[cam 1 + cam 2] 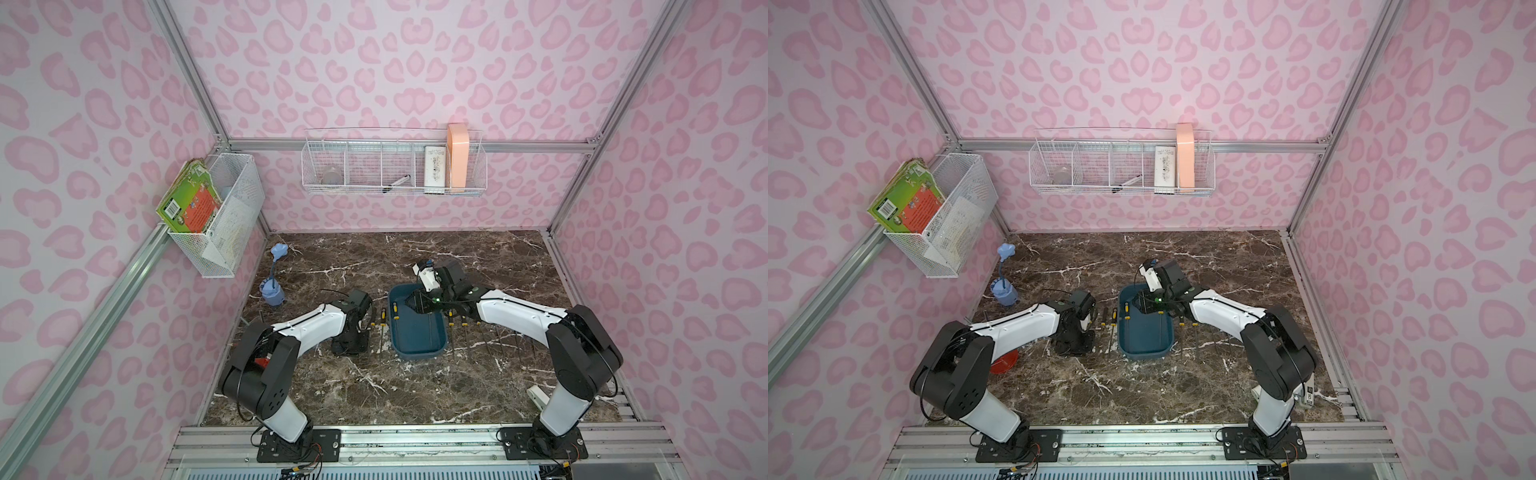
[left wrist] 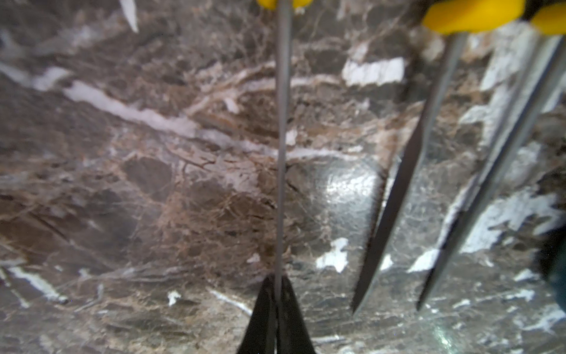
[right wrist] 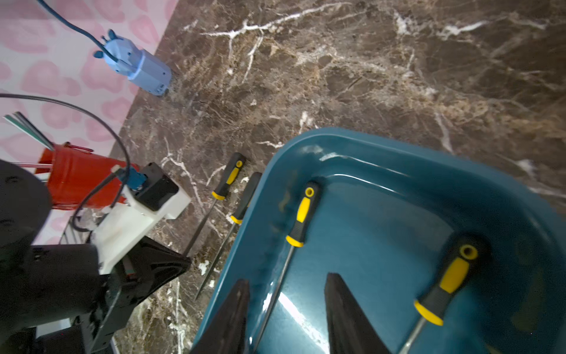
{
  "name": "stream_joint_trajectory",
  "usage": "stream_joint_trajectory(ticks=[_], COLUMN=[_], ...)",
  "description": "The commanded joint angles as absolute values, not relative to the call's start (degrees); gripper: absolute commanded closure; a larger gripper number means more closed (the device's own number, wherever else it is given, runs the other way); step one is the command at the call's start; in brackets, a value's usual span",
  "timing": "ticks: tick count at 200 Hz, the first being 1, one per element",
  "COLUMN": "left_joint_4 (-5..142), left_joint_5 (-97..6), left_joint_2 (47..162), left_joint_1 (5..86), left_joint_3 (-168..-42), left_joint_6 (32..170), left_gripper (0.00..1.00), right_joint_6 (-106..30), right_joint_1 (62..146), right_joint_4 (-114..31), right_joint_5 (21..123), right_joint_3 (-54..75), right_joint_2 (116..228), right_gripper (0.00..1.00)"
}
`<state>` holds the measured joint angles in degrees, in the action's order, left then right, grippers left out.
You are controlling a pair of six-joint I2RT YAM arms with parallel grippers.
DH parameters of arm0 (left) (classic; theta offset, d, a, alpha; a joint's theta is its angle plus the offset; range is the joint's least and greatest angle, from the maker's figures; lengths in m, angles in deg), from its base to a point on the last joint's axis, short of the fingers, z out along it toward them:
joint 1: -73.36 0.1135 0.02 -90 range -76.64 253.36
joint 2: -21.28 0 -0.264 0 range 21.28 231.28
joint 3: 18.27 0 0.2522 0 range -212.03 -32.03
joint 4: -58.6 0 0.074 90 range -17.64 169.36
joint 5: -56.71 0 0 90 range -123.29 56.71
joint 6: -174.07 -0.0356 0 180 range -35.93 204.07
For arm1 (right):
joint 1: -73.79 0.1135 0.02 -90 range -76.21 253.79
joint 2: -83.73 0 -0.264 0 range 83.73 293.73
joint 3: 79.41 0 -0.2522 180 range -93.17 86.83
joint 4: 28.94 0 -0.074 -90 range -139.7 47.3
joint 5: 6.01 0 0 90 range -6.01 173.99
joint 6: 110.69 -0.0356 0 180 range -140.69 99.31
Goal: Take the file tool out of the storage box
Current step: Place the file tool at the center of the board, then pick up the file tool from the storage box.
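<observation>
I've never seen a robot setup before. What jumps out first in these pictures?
The pink leopard-spotted walls all around, then the dark teal-blue plastic tub mid-table on the brown marble tabletop, with two yellow-and-black-handled files inside. The right hand hangs open over it. More files lie in rows either side, the left hand shut on one file's tip.

Marble tabletop (image 1: 415,386) (files (image 3: 229,177), storage box (image 1: 417,353))

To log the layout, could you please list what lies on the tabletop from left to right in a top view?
In order: blue desk lamp → file → second file → third file → storage box → row of further files.
</observation>
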<state>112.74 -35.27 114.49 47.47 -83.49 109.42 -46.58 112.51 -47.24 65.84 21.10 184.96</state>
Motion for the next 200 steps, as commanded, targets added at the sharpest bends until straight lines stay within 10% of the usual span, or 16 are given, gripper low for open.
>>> stream_joint_trajectory(ticks=[1,56,200], left_joint_4=[113.6,113.5,113.8], left_joint_5=[-33.3,-33.2,-34.0], left_joint_2=[115.5,114.6,97.9], left_joint_1=[47.5,47.5,42.9], left_joint_3=[-83.1,-82.5,-82.2], left_joint_6=[109.7,109.8,109.9], left_gripper=[0.94,0.75,0.72], right_joint_6=[-45.0,-44.3,-44.6], right_joint_1=[113.3,114.3,120.6], right_joint_4=[-51.6,-51.1,-55.0], right_joint_5=[70.9,68.9,83.3], right_joint_3=[19.6,17.4,9.3], right_joint_2=[186.5,190.8,200.3], right_gripper=[0.61,0.62,0.60])
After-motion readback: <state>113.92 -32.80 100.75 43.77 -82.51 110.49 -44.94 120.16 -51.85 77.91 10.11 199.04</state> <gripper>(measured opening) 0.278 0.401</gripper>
